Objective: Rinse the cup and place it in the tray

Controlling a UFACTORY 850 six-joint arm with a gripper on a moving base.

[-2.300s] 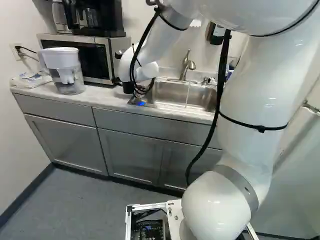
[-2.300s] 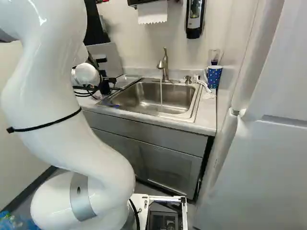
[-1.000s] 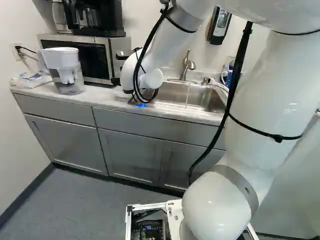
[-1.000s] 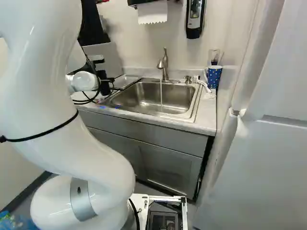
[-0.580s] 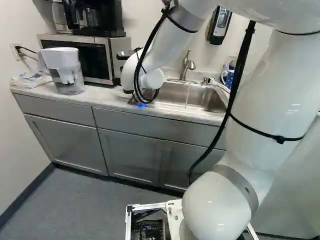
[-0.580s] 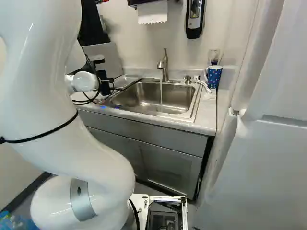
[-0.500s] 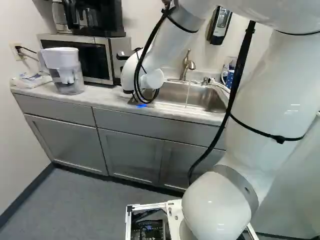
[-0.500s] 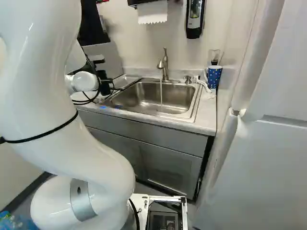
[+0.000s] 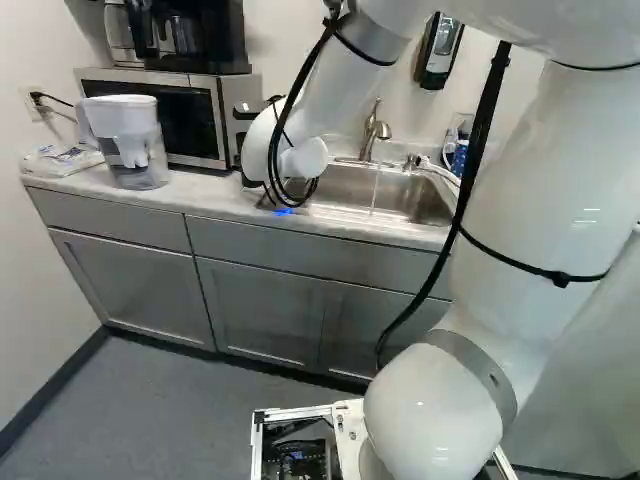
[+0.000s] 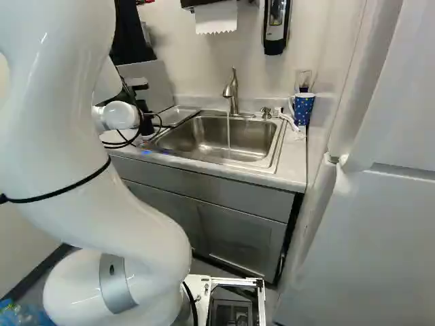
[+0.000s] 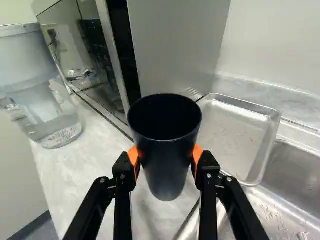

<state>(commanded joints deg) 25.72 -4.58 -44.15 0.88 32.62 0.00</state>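
In the right base view my gripper (image 10: 148, 122) is partly hidden behind the wrist, at the counter left of the sink. The wrist view has the gripper (image 11: 165, 162) shut on a dark navy cup (image 11: 167, 172), with orange pads against both sides. The cup is mouth up over the counter; whether its base touches the counter I cannot tell. Just beyond it, on the sink side, lies a shallow metal tray (image 11: 235, 132) with drops in it. Water runs from the faucet (image 10: 232, 92) into the sink (image 10: 217, 139).
A water pitcher (image 9: 132, 140) and a microwave (image 9: 165, 115) stand on the counter (image 9: 200, 198) left of the gripper. A blue dotted mug (image 10: 302, 109) and a white brush (image 10: 287, 120) are right of the sink. A soap dispenser (image 10: 275, 27) hangs above.
Since the earliest frames the wrist has drawn back toward the base, shifting right in the left base view and left in the right one. Over the last second it has hardly moved.
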